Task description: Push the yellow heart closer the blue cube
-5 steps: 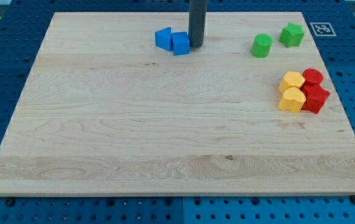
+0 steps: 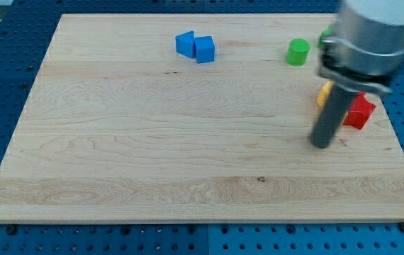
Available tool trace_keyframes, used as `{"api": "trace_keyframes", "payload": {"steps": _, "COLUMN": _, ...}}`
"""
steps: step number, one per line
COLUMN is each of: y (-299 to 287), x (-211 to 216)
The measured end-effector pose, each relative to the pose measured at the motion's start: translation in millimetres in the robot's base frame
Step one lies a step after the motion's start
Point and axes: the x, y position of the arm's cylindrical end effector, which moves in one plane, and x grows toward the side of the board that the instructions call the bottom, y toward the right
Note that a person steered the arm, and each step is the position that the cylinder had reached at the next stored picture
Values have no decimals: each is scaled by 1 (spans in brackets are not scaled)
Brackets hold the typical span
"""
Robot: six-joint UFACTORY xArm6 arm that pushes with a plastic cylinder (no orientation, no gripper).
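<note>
The blue cube (image 2: 205,49) sits near the view's top, left of centre, touching another blue block (image 2: 184,43) on its left. My tip (image 2: 321,145) is on the board at the view's right, just below and left of the yellow and red cluster. The rod and the arm above it hide most of the yellow blocks. Only a sliver of yellow (image 2: 322,94) shows left of the rod, and I cannot tell whether it is the heart. My tip is far from the blue cube.
A green cylinder (image 2: 298,52) stands at the top right. A green block (image 2: 325,35) behind it is mostly hidden by the arm. A red block (image 2: 361,112) shows right of the rod, near the board's right edge (image 2: 393,134).
My tip has left the blue cube's right side and swung down and to the view's right, beside the yellow and red cluster. The arm now covers the yellow blocks. The blue blocks have not moved.
</note>
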Motion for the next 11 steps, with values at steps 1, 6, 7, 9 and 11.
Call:
{"api": "trace_keyframes", "payload": {"steps": 1, "y": 58, "x": -12}}
{"api": "trace_keyframes", "payload": {"steps": 6, "y": 31, "x": -47}}
{"api": "trace_keyframes", "payload": {"steps": 7, "y": -19, "x": -37}}
{"api": "trace_keyframes", "payload": {"steps": 9, "y": -106, "x": -50}}
{"api": "trace_keyframes", "payload": {"steps": 11, "y": -177, "x": -95}}
